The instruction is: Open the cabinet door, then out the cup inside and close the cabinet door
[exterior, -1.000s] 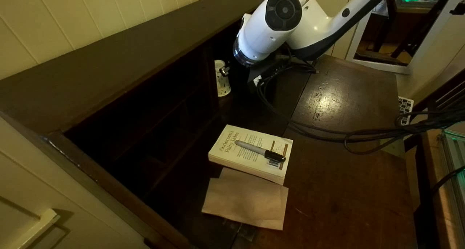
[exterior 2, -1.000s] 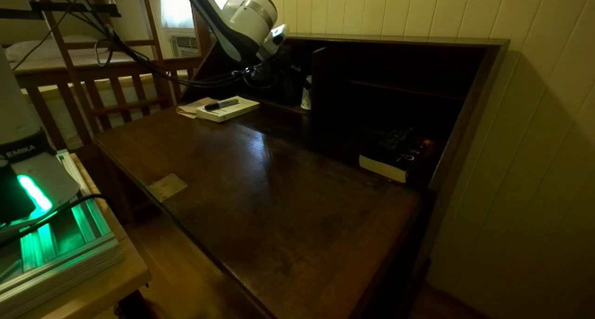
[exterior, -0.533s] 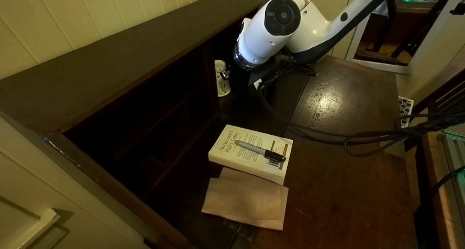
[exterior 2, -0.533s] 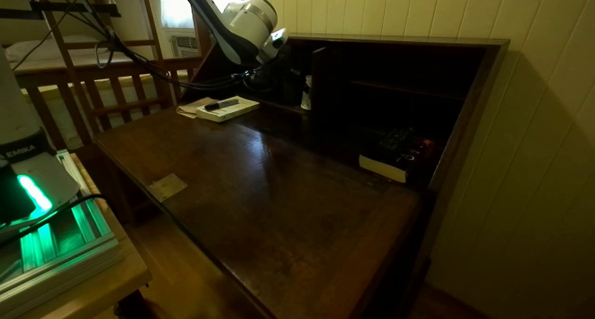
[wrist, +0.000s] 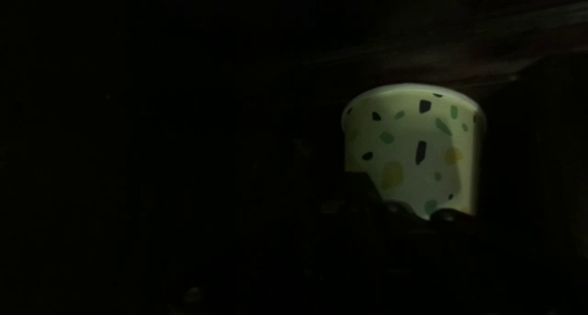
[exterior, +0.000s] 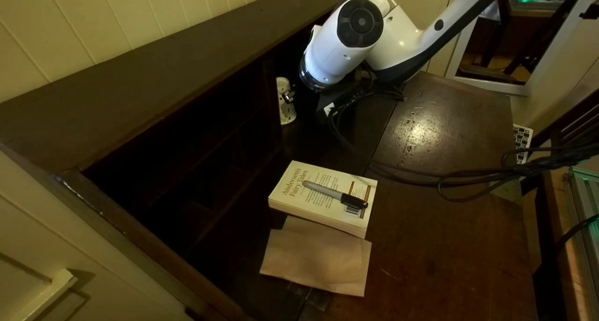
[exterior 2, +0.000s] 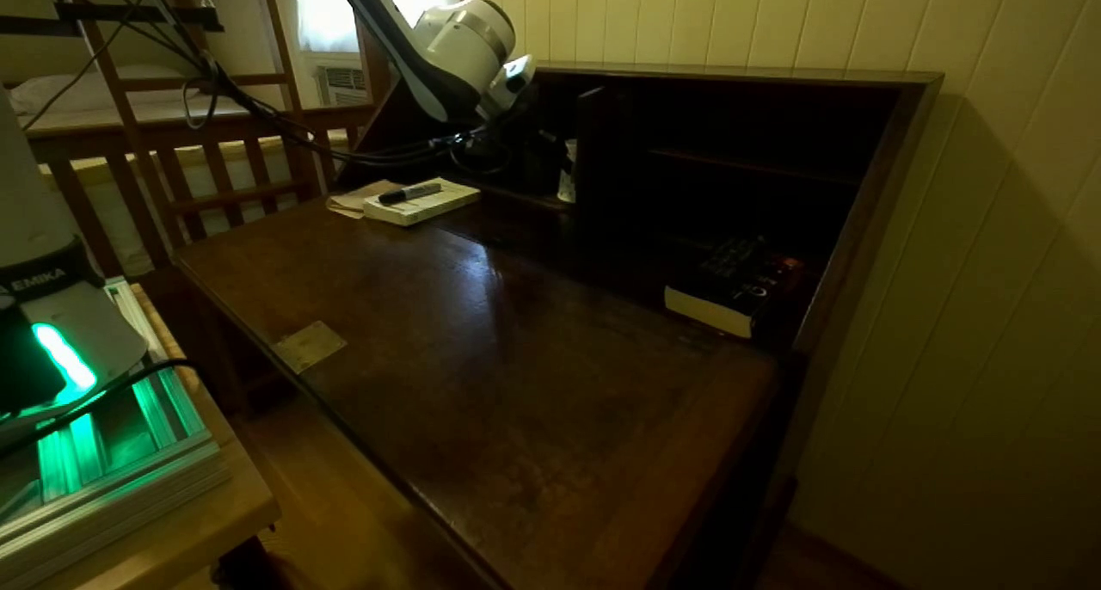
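Observation:
The cup (exterior: 286, 115) is white with dark, green and yellow flecks. It stands upright in the cabinet (exterior: 178, 54), beside a dark upright panel (exterior 2: 593, 156) that may be a door or a partition. It also shows in an exterior view (exterior 2: 568, 184) and large in the wrist view (wrist: 409, 136). My gripper (exterior: 289, 96) is right at the cup, its lit tip overlapping the cup's side. In the wrist view its dark fingers (wrist: 360, 188) cover the cup's lower part. That view is too dark to tell whether they are open or touch the cup.
A white book (exterior: 304, 208) with a marker (exterior: 334, 193) on it and brown paper (exterior: 318, 260) lie on the desk. A dark thick book (exterior 2: 731, 289) lies in a compartment. Cables (exterior: 421, 178) hang from the arm over the desk. The desk flap (exterior 2: 482, 384) lies flat.
The arm's wrist has shifted slightly down and to the left in an exterior view. The gripper tip stays against the cup's outline. The cup looks nearly still.

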{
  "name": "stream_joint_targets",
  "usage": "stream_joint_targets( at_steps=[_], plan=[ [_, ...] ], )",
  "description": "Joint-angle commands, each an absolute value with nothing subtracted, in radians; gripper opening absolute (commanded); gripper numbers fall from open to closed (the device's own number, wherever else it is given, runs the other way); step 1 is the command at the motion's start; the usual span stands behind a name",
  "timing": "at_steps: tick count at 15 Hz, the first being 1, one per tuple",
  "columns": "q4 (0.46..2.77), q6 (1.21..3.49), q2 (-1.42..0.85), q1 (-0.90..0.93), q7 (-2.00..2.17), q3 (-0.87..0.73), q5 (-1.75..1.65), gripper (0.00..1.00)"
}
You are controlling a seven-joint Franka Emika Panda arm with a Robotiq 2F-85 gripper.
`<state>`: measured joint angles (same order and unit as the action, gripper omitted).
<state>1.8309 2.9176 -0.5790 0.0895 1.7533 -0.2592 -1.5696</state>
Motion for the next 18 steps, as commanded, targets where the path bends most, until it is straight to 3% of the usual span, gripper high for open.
stream_joint_targets(
  at_steps=[1, 7, 17, 18],
  plan=[
    [1.796, 2.944, -0.604, 0.073, 1.767, -0.249, -1.542, 0.0],
    [1.795, 2.945, -0.602, 0.07, 1.79, -0.252, -1.551, 0.0],
    [2.037, 2.807, -0.401, 0.087, 1.509, -0.226, -1.338, 0.0],
    [2.064, 2.788, -0.373, 0.089, 1.462, -0.224, -1.331, 0.05]
  ],
)
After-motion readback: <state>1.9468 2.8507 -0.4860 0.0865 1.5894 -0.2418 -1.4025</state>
